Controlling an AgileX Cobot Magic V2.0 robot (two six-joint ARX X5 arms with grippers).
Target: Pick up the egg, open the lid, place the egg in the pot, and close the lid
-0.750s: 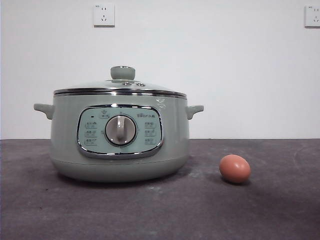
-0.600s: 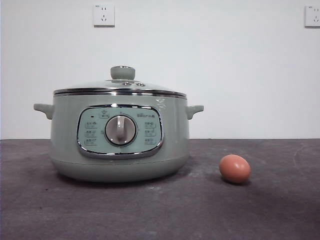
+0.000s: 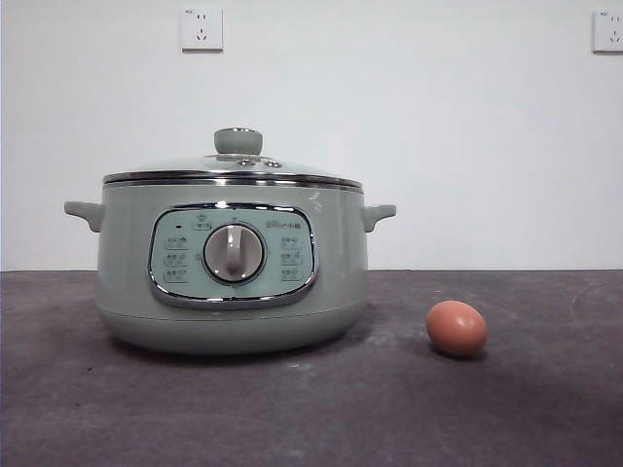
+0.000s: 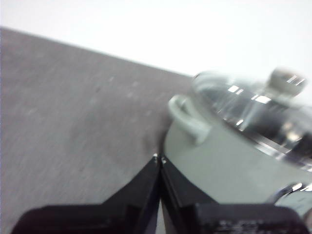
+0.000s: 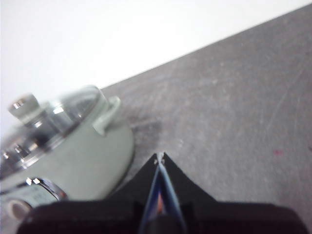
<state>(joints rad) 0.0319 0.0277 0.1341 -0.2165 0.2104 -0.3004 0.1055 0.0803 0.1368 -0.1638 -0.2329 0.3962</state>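
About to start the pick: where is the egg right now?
In the front view the egg lies on the dark table, right of the pot and apart from it.

open table [image 3: 545,409] all round the egg [image 3: 457,328], pot [image 3: 232,268] near on one side, lid [image 3: 234,167] unobstructed above

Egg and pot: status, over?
Left gripper and right gripper both shut, empty, off the table. Egg untouched on the table, apart from the pot. Lid on. Nothing in the way.
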